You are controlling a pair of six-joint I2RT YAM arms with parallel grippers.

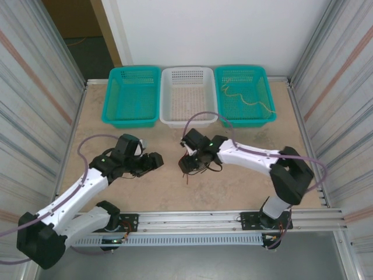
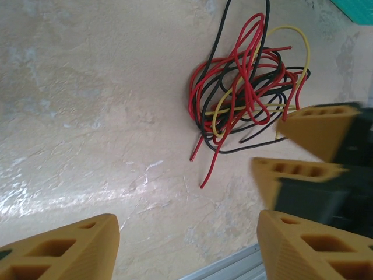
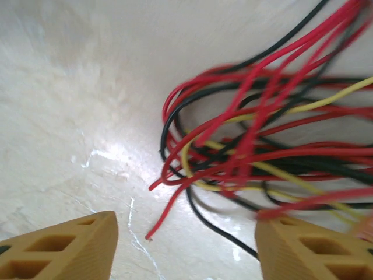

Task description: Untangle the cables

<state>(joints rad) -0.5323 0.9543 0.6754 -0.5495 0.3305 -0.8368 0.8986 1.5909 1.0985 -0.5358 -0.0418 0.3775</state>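
From above, seeing the cables (image 1: 198,167) lying as one knot near the middle of the table (image 1: 175,195), well apart from the baskets (image 1: 188,96) at the far edge. Hanging the right gripper (image 1: 191,158) just over the knot, probably for picking out one strand. Holding the left gripper (image 1: 154,161) beside it, apart, likely waiting for a second strand. Noticing one pale cable (image 1: 245,96) lying in the right green basket (image 1: 265,114).

From the left wrist, looking between widely spread fingers (image 2: 64,251) at the red, black and yellow loops, not touching them.

From the right wrist, gripping nothing: standing with fingers (image 3: 58,245) wide apart, the tangle lying between and ahead, one loose red end pointing toward the gap.
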